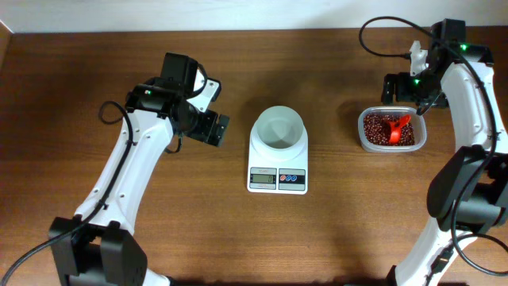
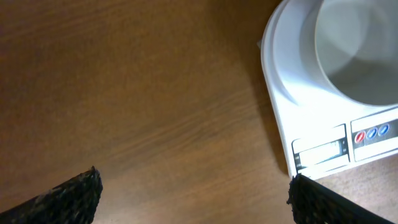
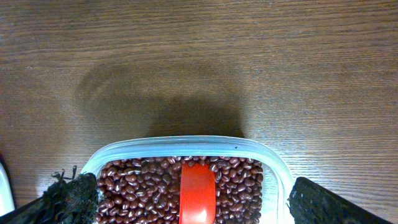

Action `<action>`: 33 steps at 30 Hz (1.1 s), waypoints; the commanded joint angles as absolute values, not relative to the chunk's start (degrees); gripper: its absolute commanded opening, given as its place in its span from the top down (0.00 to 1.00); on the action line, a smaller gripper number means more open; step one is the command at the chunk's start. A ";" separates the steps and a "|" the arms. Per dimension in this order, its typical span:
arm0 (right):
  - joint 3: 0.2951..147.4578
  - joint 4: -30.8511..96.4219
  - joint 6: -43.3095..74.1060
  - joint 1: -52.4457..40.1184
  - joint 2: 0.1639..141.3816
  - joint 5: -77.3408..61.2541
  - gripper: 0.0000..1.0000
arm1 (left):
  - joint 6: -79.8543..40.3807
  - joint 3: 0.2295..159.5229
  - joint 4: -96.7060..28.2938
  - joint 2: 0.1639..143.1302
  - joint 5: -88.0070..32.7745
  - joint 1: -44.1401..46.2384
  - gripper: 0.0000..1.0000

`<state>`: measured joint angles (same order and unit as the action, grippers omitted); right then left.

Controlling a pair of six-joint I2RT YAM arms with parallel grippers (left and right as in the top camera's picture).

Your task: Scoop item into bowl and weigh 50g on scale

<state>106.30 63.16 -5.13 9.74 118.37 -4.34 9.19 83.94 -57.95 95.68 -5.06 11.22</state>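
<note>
An empty white bowl point(image 1: 279, 127) point(image 2: 357, 56) sits on the white scale point(image 1: 278, 163) point(image 2: 292, 106) at mid-table. The reddish-brown beans point(image 1: 379, 127) point(image 3: 137, 193) fill a clear plastic tub point(image 1: 361, 127) point(image 3: 180, 144) to the right, and a red scoop point(image 1: 397, 125) point(image 3: 198, 196) lies in them. My right gripper point(image 1: 407, 97) point(image 3: 193, 190) hovers open over the tub's far end, its fingers astride the tub and the scoop between them, untouched. Open and empty, my left gripper point(image 1: 210, 127) point(image 2: 193, 190) hangs over bare table just left of the scale.
The scale's display point(image 2: 320, 151) and its red and blue buttons point(image 2: 371, 133) face the table's front edge. Brown wooden tabletop point(image 1: 333, 230) surrounds everything. Both arms reach in from the near edge.
</note>
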 commanded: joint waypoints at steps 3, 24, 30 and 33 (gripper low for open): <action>107.31 63.20 -5.30 9.37 118.61 -4.23 0.01 | 11.44 83.50 -54.61 94.96 -4.62 10.96 0.01; 107.31 63.18 -5.30 9.37 118.61 -4.23 0.01 | 12.73 83.50 -49.91 95.68 -4.64 10.96 0.01; 107.31 63.18 -5.30 9.39 118.61 -4.23 0.01 | 12.78 83.50 -48.05 95.79 -4.62 10.96 0.01; 107.31 63.18 -5.30 9.37 118.61 -4.25 0.01 | 12.75 83.50 -46.96 95.79 -4.64 10.96 0.01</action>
<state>106.30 63.16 -5.15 9.74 118.37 -4.34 11.99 83.88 -47.72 95.68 -5.06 11.22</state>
